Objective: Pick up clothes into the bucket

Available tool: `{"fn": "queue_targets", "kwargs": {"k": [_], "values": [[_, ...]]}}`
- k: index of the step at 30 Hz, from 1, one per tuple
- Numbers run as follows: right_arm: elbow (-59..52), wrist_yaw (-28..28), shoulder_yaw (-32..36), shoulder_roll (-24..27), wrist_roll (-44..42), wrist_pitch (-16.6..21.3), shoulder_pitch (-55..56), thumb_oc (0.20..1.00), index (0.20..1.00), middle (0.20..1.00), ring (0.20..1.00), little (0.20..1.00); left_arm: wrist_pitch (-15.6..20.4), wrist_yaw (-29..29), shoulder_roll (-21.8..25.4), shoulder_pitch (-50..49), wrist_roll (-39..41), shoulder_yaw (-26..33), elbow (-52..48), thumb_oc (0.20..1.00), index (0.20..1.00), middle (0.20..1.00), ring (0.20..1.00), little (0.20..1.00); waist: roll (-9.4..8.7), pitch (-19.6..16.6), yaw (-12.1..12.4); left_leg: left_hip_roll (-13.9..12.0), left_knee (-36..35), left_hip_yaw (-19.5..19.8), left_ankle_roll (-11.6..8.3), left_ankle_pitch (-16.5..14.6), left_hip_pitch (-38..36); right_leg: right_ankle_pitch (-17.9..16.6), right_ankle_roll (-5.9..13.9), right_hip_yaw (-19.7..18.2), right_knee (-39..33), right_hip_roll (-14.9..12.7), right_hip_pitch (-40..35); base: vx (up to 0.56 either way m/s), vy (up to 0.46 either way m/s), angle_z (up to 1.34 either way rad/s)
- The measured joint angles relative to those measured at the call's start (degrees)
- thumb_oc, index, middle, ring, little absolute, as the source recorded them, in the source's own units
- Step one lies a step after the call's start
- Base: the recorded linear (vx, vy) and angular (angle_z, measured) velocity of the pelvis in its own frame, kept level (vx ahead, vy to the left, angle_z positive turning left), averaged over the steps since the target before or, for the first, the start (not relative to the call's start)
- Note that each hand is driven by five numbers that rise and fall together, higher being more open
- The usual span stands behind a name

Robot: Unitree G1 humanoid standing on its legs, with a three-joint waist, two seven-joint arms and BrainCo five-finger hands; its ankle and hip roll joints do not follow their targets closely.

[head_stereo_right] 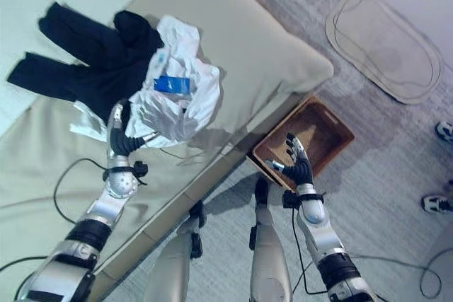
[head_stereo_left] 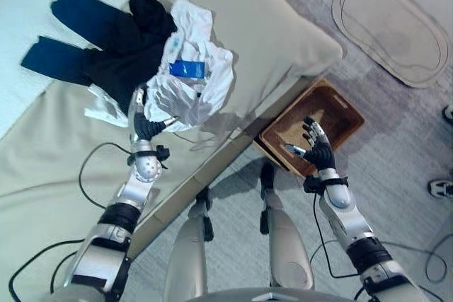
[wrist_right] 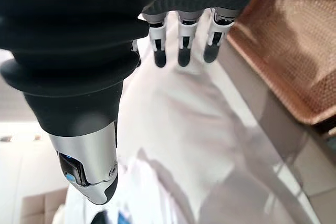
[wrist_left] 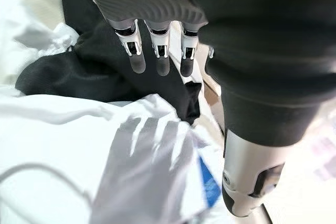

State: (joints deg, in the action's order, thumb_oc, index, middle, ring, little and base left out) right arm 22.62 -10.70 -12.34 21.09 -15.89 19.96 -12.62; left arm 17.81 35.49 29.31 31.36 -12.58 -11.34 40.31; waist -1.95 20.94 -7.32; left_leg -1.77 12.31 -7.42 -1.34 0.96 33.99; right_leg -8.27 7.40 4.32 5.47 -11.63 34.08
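I see the clothes on the bed (head_stereo_left: 64, 167): a white garment (head_stereo_left: 191, 83) crumpled in a heap, and a dark garment (head_stereo_left: 106, 40) lying partly over it and spreading away from it. The left robot hand (head_stereo_left: 141, 122) is at the near edge of the white garment, with fingers straight and relaxed, holding nothing; in its wrist view the fingers (wrist_left: 137, 61) hover over the dark cloth. So the pile lies directly ahead of this hand, and this is the nearer arm by far.

The right robot hand (head_stereo_left: 316, 145) is also open and empty. It hangs over the brown bucket (head_stereo_left: 340, 114), which stands on the floor beside the bed, well apart from the clothes.

In my judgement, the left hand must close on the white garment first, then carry it sideways to the right, over the bed edge, to the bucket.
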Motion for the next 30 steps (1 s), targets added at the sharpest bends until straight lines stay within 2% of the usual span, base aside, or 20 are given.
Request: {"fn": "queue_targets", "kwargs": {"k": [3,6,9,14,20,22,23,30], "values": [[0.2,-0.3,0.2,0.9,0.0,0.1,-0.8,1.0,1.0,1.0,1.0,1.0,-1.2,1.1,2.7,4.2,-2.2,-1.4,1.6,1.0,1.0,1.0,1.0,1.0,-0.07,0.9,-1.3,0.0,2.0,0.2,0.28,-0.2,2.7,0.8,-0.05,0.0,2.6,-0.5,2.8,-0.05,0.008,0.06],[0.2,-1.1,0.5,1.6,0.0,0.6,-3.5,1.0,1.0,1.0,1.0,1.0,-3.4,2.3,5.6,7.9,-4.8,-3.3,2.0,1.0,1.0,1.0,1.0,1.0,-0.11,1.1,-1.5,-0.1,4.5,0.2,0.06,-1.0,7.5,2.2,-0.24,-0.6,6.1,-0.8,8.3,-0.04,-0.005,0.0],[0.2,-1.5,0.5,2.0,0.0,0.8,-4.7,1.0,1.0,1.0,1.0,1.0,-5.3,3.2,5.6,9.9,-6.4,-4.3,3.6,1.0,1.0,1.0,1.0,1.0,-0.18,1.8,-1.9,-0.3,7.0,0.7,0.01,-1.3,10.6,2.5,-0.44,-0.8,8.6,-0.7,11.3,-0.02,-0.013,0.0],[0.2,-2.0,1.0,2.1,0.0,1.2,-5.6,1.0,1.0,1.0,1.0,1.0,-8.5,3.3,5.7,11.7,-11.1,-5.8,6.3,1.0,1.0,1.0,1.0,1.0,-0.26,2.2,-2.8,-0.7,11.7,1.6,-0.17,-2.9,14.8,5.3,-1.04,-0.9,15.2,-0.8,16.0,0.0,-0.016,0.04],[0.0,-1.6,2.2,2.1,0.0,1.3,-5.5,1.0,1.0,1.0,1.0,1.0,-8.2,1.5,5.7,12.3,-11.3,-5.7,6.2,1.0,1.0,1.0,1.0,1.0,-0.27,2.2,-2.8,-0.9,14.2,2.1,-0.23,-3.7,16.7,7.1,-1.77,-1.0,18.9,-0.8,18.5,0.0,0.0,0.0],[0.0,-1.2,3.2,2.1,0.0,1.3,-5.4,1.0,1.0,1.0,1.0,1.0,-7.4,0.5,5.7,12.2,-11.3,-6.0,6.2,0.787,0.787,0.787,0.787,0.787,-0.28,2.1,-2.8,-0.9,14.1,2.1,-0.24,-3.7,17.0,7.2,-1.78,-1.1,18.8,-0.8,18.8,0.0,0.0,0.0],[0.0,-0.9,3.5,2.1,0.0,1.4,-5.3,1.0,1.0,1.0,1.0,1.0,-7.1,-0.4,5.7,12.2,-11.3,-6.6,6.2,0.213,0.213,0.213,0.213,0.213,-0.28,1.8,-2.8,-0.9,14.2,2.1,-0.44,-3.8,17.4,7.3,-1.77,-1.2,18.8,-0.8,19.3,0.0,0.0,0.0],[0.1,0.3,3.6,2.1,-0.1,1.9,-5.1,1.0,1.0,1.0,1.0,1.0,-6.8,-2.2,6.1,13.7,-11.4,-7.3,6.8,0.2,0.2,0.2,0.2,0.2,-0.29,0.0,-2.7,-0.8,14.9,2.0,-0.46,-3.9,19.0,7.0,-1.48,-1.4,19.6,-0.8,20.9,0.0,0.0,0.0]]}}
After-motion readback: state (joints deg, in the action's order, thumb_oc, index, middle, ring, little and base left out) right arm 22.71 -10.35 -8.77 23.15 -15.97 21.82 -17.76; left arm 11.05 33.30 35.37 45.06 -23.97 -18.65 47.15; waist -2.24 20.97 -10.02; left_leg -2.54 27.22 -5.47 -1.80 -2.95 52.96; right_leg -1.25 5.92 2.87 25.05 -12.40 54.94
